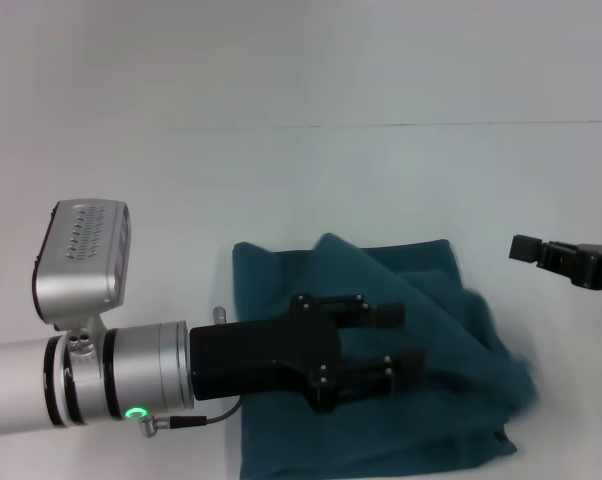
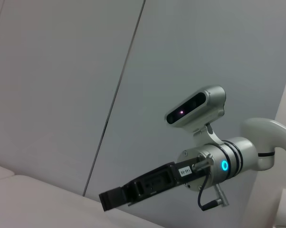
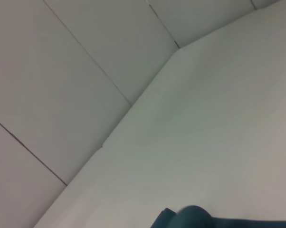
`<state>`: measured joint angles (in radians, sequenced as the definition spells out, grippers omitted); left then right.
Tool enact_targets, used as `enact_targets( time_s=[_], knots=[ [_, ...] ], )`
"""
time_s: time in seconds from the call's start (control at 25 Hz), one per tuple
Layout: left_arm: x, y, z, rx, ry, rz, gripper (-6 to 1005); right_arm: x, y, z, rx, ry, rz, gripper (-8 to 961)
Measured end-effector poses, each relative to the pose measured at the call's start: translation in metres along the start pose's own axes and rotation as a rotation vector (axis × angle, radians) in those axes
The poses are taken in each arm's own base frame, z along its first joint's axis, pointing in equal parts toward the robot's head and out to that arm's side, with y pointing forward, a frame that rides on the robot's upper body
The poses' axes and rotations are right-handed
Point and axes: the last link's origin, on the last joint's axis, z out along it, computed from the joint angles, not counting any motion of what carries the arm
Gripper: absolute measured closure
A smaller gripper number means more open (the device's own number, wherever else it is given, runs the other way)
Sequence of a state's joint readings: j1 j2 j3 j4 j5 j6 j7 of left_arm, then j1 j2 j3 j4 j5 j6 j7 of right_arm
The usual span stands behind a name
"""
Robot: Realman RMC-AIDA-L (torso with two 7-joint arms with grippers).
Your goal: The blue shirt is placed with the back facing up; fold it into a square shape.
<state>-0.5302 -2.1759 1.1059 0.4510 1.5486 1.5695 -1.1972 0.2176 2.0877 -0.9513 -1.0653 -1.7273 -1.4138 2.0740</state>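
Observation:
The blue shirt (image 1: 421, 300) lies partly folded on the white table (image 1: 281, 190), plain side up, with a diagonal fold across its top and a rumpled right edge. My left gripper (image 1: 396, 340) reaches in from the left and hovers over the middle of the shirt, fingers open and empty. My right gripper (image 1: 541, 255) is off to the right of the shirt, clear of the cloth; it also shows in the left wrist view (image 2: 115, 197). A corner of the shirt (image 3: 190, 217) shows in the right wrist view.
The table's far edge meets a pale panelled wall (image 1: 301, 60). Bare table surface lies behind and to the left of the shirt. My right arm's wrist camera (image 2: 195, 108) shows in the left wrist view.

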Motion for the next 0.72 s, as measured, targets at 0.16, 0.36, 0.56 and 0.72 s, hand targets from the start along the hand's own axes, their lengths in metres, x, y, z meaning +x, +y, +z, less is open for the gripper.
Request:
enact_targets(
  time_s=[0.16,0.36,0.56,0.72],
  knots=[
    [0.000,0.001,-0.004,0.002,0.005,-0.014,450,-0.006,-0.001,0.001,0.004,-0.012,-0.009,828],
    [0.005,-0.003,-0.016,0.044,0.032,0.003,348,-0.014,0.001,0.009,0.004,0.024,-0.049,824],
    [0.027,-0.013,-0.048,0.170,0.123,0.077,218,-0.025,0.006,0.022,0.017,0.104,-0.144,819],
    [0.038,-0.024,-0.076,0.279,0.194,0.058,116,-0.045,0.020,0.035,-0.018,0.125,-0.244,816]
  ],
)
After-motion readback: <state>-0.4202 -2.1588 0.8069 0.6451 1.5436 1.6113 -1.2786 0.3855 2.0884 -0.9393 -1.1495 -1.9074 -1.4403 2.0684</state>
